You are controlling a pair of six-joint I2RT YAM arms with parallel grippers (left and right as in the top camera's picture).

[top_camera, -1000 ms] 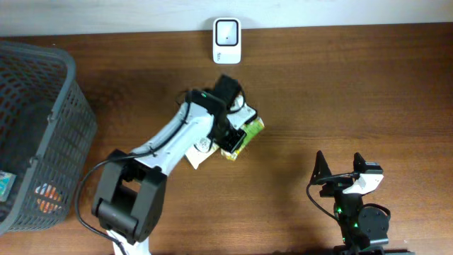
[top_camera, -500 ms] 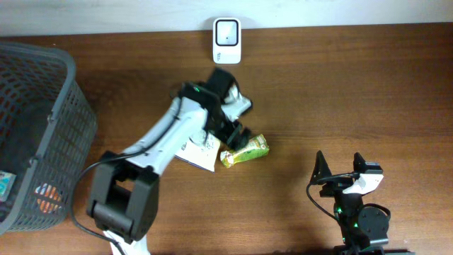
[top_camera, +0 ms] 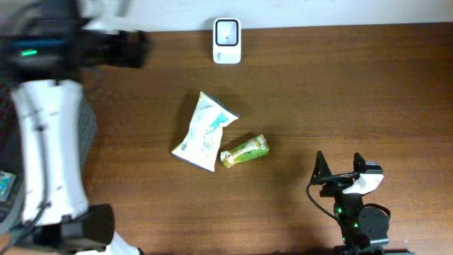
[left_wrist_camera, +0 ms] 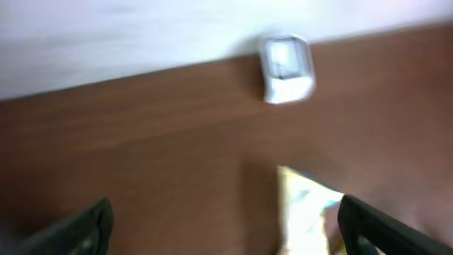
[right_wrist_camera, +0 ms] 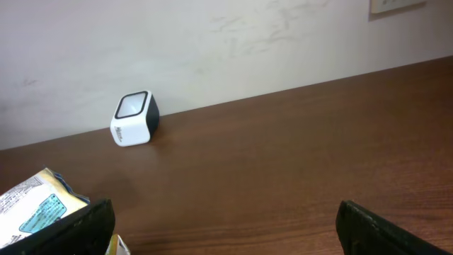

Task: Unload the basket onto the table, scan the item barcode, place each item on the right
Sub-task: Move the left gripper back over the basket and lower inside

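A white and teal snack bag (top_camera: 205,132) lies flat mid-table, with a green packet (top_camera: 245,150) lying just to its right. The white barcode scanner (top_camera: 226,31) stands at the back edge. My left gripper (top_camera: 122,48) is raised high at the back left, blurred, far from both items. In the left wrist view this gripper (left_wrist_camera: 226,230) is open and empty, looking down on the scanner (left_wrist_camera: 286,67) and the bag (left_wrist_camera: 304,212). My right gripper (top_camera: 338,166) rests open and empty at the front right, facing the scanner (right_wrist_camera: 133,117) and the bag (right_wrist_camera: 35,202).
A dark mesh basket (top_camera: 90,124) stands at the left edge, mostly hidden by my left arm; some packaged goods (top_camera: 6,185) show inside it. The wall runs along the table's back edge.
My left gripper opened and let go of the green packet, which now lies beside the bag. The left arm then rose and swung away to the back left. The right arm stayed still.
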